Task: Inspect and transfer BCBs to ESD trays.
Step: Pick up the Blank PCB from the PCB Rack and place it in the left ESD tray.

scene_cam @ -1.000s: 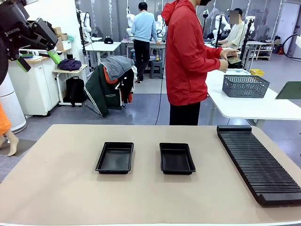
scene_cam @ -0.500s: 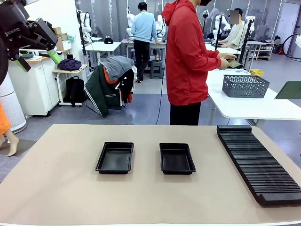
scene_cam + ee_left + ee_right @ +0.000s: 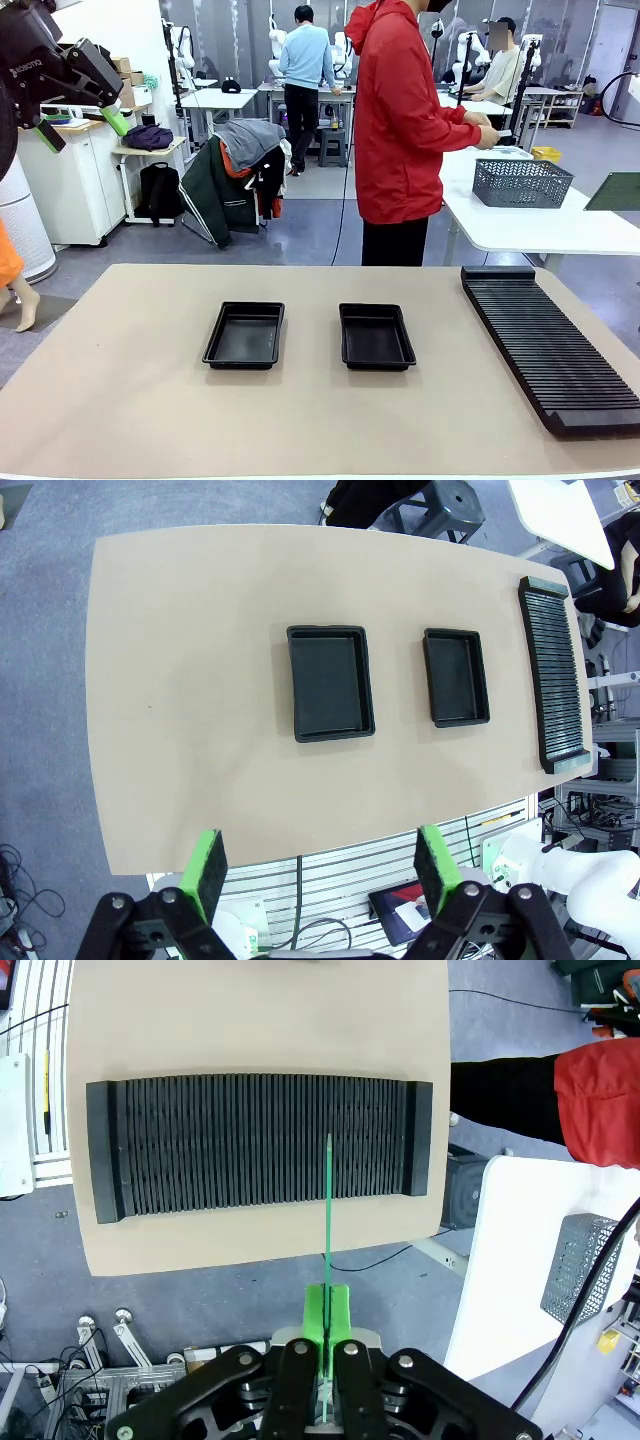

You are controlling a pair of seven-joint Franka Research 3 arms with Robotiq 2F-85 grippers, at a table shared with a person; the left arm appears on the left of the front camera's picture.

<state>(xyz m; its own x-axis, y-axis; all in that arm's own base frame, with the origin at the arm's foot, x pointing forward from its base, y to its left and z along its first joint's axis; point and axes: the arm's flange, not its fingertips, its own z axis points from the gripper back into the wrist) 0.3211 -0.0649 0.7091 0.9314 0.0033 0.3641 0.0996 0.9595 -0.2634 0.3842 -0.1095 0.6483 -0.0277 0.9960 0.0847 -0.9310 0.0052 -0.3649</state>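
Right wrist view shows the right gripper (image 3: 327, 1310) clamped tight on a BCB (image 3: 328, 1210). The thin green board is seen edge-on, a single bright line running up the middle of the frame. It hangs over the black slotted rack (image 3: 250, 1140) and looks to be clear of it.

In the front view the left gripper (image 3: 82, 128) hangs in the upper left corner, jaws spread wide and holding nothing. One ESD tray (image 3: 245, 335) sits left of centre on the beige tabletop (image 3: 130, 400), and the second ESD tray (image 3: 376, 337) sits just right of centre. The two are apart and both are empty.

With no board laid down yet, this reads as the inspect-and-carry step for a first board. The next move probably calls for bringing the board over a tray and rolling the wrist so it lies flat. It would then need squaring to the tray's rectangle and lowering inside the rim before release.

The trays are shallow, faintly glossy black plastic with raised, flared rims. The rack is long and matte, ribbed with close parallel slots. The board looks rigid and very thin, the tabletop is matte and smooth, and the gripper pads are bright green.
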